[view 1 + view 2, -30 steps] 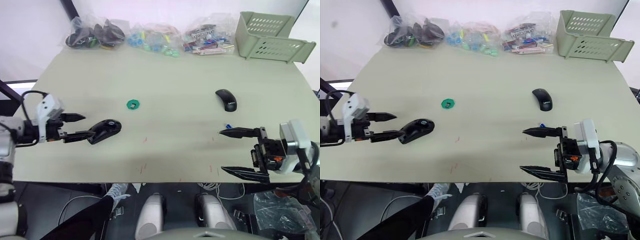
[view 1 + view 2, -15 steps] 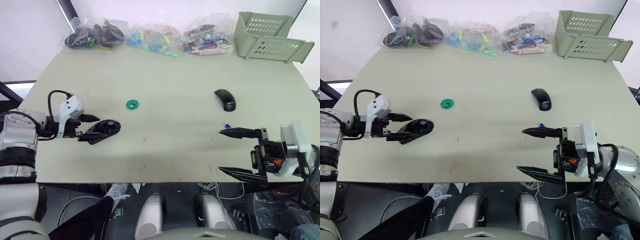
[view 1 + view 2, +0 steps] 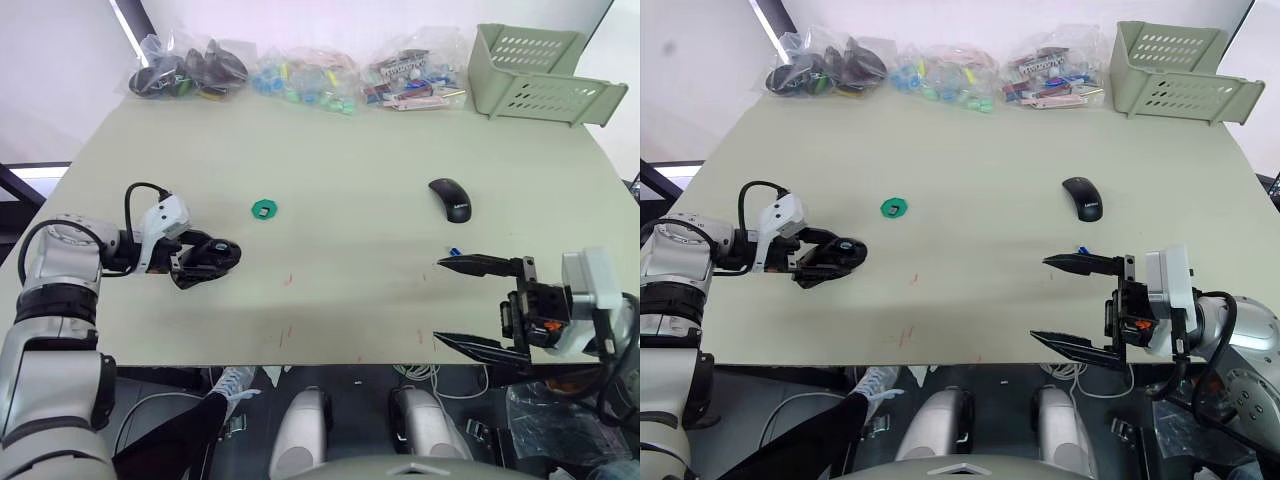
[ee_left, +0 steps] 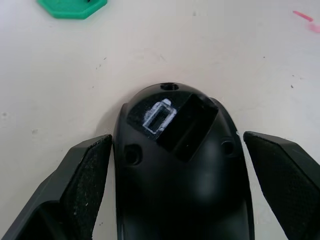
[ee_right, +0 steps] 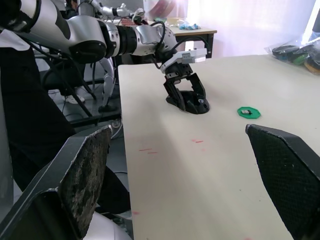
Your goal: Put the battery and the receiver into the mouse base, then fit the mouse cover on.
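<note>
As flanked, mouse base (image 4: 182, 165) lengthwise between fingers (image 4: 85, 175)

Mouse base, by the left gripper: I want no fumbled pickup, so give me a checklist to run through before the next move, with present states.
1. Left gripper straddles the mouse base, a finger on each side: ok.
2. Fingers closed on the base: not ok; in the left wrist view the jaws are open with a gap on one side.
3. Base compartment free to load: ok; the rectangular slot looks empty.
4. Battery located: ok; a small blue item lies near the right gripper.
5. Right gripper ready: ok; open, holding nothing.
6. Receiver located: cannot tell; a dark speck sits on the green disc.
</note>
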Robot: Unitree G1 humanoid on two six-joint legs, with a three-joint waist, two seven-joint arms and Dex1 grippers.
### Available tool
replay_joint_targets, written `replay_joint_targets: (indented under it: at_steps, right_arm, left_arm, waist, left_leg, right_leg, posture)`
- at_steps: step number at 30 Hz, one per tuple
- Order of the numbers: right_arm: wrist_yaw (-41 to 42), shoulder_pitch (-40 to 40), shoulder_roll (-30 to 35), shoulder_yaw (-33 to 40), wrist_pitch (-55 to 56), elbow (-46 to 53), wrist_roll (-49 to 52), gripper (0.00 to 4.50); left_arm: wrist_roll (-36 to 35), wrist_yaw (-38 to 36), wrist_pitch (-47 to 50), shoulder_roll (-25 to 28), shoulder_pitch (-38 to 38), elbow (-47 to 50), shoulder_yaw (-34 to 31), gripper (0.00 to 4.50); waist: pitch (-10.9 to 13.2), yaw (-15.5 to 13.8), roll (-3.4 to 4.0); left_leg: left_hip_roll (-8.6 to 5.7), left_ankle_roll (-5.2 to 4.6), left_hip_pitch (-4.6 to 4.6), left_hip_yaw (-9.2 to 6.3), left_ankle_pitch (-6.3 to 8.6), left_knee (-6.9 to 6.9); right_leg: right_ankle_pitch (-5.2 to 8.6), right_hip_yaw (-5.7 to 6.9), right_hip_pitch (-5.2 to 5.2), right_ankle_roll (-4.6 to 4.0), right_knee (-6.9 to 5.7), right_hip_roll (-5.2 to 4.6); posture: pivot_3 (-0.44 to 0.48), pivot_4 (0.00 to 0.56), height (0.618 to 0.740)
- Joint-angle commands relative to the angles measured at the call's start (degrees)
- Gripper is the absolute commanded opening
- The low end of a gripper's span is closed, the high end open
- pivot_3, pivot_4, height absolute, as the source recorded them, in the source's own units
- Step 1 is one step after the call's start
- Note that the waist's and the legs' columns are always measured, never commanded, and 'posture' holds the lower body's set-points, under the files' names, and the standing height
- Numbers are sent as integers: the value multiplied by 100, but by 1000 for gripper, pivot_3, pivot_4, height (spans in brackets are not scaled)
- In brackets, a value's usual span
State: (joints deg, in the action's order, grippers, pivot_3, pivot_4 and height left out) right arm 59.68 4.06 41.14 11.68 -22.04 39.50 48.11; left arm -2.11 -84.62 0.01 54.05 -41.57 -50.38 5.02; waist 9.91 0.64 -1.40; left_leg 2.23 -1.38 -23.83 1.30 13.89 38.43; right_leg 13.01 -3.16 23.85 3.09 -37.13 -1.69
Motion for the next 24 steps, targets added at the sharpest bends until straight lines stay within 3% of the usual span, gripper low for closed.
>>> replay_joint_targets:
  at_steps: [1,4,10,13,17,20,24]
  right_arm:
    - [-65,64,-37,78,136,203,53,4500]
    - [-163,57,-86,87,126,220,124,4500]
    - [-133,28,-56,63,149,154,53,4500]
    - [-174,-79,-83,10,129,128,51,4500]
    - [-123,-119,-68,29,131,49,51,4500]
    - [-42,-193,-35,1,148,-54,-5,4500]
    - [-7,-298,-7,-9,112,-123,19,4500]
  left_arm:
    - [23,-87,-138,-5,-149,-79,-37,4080]
    - [36,-71,-230,-69,-144,-108,-41,3139]
    - [57,4,-589,-30,-43,-91,-114,2996]
    - [-331,-268,-430,23,100,319,-368,2996]
    - [-822,-541,126,175,604,1560,-576,2996]
    - [-1310,-730,1117,466,1417,3428,-550,2996]
    - [-1693,-41,2152,359,1905,5366,-500,2996]
  waist:
    - [0,-1,0]
    - [-1,-8,-1]
    - [-1,-7,-1]
    - [-1,-1,-1]
    - [0,5,-3]
    - [1,24,-4]
    - [2,-15,-2]
  left_leg:
    - [0,0,0,0,0,1]
    - [-1,0,0,0,0,2]
    - [-1,0,3,-1,0,8]
    - [-1,0,5,-1,0,9]
    - [2,0,4,-2,0,11]
    - [6,0,4,-2,0,11]
    - [11,0,10,-2,-1,13]
  right_leg:
    - [0,0,0,0,-1,0]
    - [0,0,-2,0,-2,0]
    - [0,0,-4,0,-7,-1]
    - [0,0,-4,0,-13,-1]
    - [1,0,-3,-1,-19,-2]
    - [1,-2,-3,-2,-20,-4]
    - [13,-3,-6,-21,-30,-16]
  posture:
    - [0,150,740]
    - [0,150,740]
    - [0,150,740]
    - [0,150,740]
    - [0,150,740]
    - [0,150,740]
    - [0,150,740]
